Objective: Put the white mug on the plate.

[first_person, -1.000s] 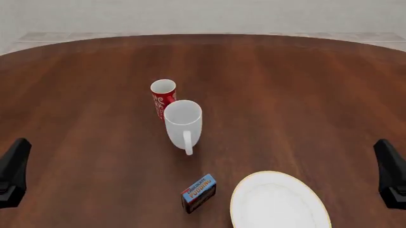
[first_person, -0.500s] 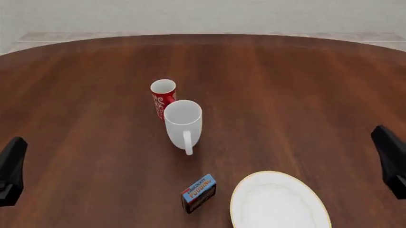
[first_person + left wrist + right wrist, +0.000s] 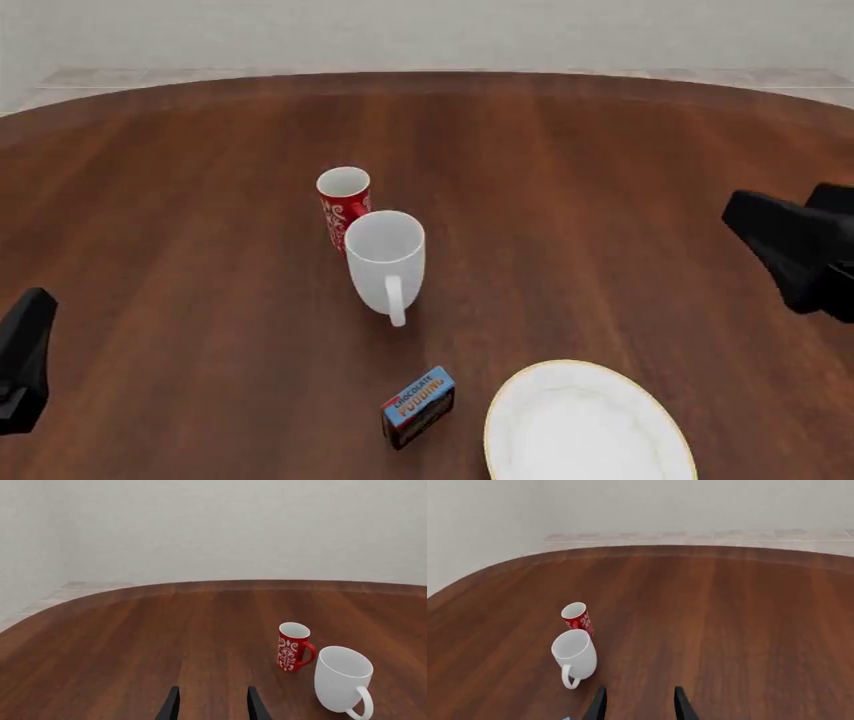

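The white mug (image 3: 386, 258) stands upright near the table's middle, its handle turned toward the near edge. It also shows in the left wrist view as the white mug (image 3: 342, 679) and in the right wrist view as the white mug (image 3: 575, 655). The plate (image 3: 587, 428) lies flat at the near edge, right of the mug, with nothing on it. My left gripper (image 3: 32, 310) hovers at the far left, well away from the mug. My right gripper (image 3: 754, 222) hangs at the far right, raised. Both wrist views show open jaws, left gripper (image 3: 212, 707) and right gripper (image 3: 639, 705), holding nothing.
A smaller red mug with white pattern (image 3: 343, 203) stands just behind the white mug, almost touching it. A small blue pudding box (image 3: 419, 405) lies left of the plate. The brown table's far edge (image 3: 427, 76) curves in front of a pale wall.
My right gripper has risen and swung forward and a little leftward over the table. The left gripper has barely shifted. Mugs, box and plate have not moved.
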`<control>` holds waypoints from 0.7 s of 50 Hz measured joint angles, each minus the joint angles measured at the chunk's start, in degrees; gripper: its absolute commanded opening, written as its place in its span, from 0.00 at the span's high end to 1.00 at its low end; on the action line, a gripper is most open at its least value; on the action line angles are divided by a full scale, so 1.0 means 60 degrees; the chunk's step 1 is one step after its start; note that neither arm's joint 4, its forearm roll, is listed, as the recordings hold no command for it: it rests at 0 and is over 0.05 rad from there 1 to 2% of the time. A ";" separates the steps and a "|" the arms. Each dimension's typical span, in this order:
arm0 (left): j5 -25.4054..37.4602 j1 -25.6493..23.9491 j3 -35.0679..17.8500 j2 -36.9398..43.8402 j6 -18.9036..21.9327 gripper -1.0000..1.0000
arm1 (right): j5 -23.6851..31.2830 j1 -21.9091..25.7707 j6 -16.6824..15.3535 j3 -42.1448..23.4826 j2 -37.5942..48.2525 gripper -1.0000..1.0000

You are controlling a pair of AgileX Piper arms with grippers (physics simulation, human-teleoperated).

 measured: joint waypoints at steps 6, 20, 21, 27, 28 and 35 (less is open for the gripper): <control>-0.0010 0.0001 0.0015 -0.0006 0.0002 0.00 | 0.0338 0.0473 0.0341 -0.0682 0.0747 0.00; 0.0079 0.0001 -0.0104 0.0024 0.0005 0.00 | 0.0877 0.1306 0.1238 -0.1808 0.2382 0.00; 0.0079 0.0001 -0.0104 0.0022 0.0005 0.00 | 0.0901 0.1352 0.1326 -0.1869 0.2482 0.00; 0.0097 0.0001 -0.0124 0.0027 0.0005 0.00 | 0.1019 0.1605 0.1786 -0.2169 0.3038 0.00; 0.0099 0.0001 -0.0127 0.0026 0.0005 0.00 | 0.1037 0.1643 0.1855 -0.2214 0.3137 0.00; 0.0068 0.0000 -0.0081 0.0010 0.0005 0.00 | 0.1185 0.1854 0.2145 -0.2519 0.3833 0.00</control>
